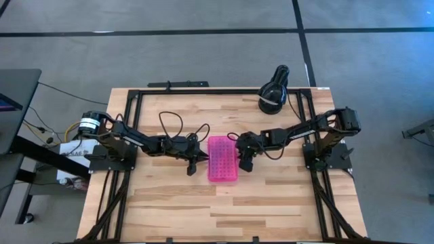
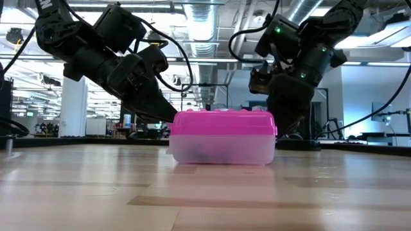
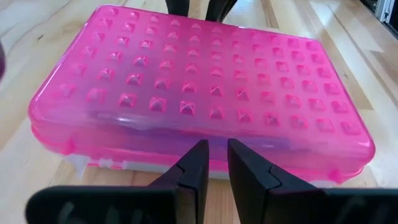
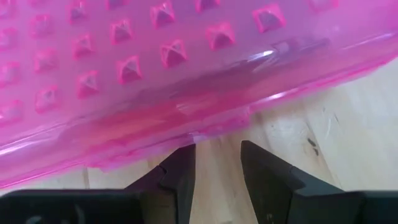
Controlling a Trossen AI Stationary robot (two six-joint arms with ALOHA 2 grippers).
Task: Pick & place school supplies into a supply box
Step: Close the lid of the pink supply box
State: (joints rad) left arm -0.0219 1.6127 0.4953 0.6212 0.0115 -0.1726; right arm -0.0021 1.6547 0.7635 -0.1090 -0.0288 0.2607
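closed supply box [image 1: 223,159] between left gripper [image 1: 197,161], right gripper [image 1: 245,160]

One bright pink studded plastic supply box [image 1: 223,159] with its lid shut, one black round device with a white label [image 1: 272,93], one wooden table [image 1: 176,210], and two dark robot arms.

The supply box [image 2: 222,136] is shut; its contents are only a dark blur.
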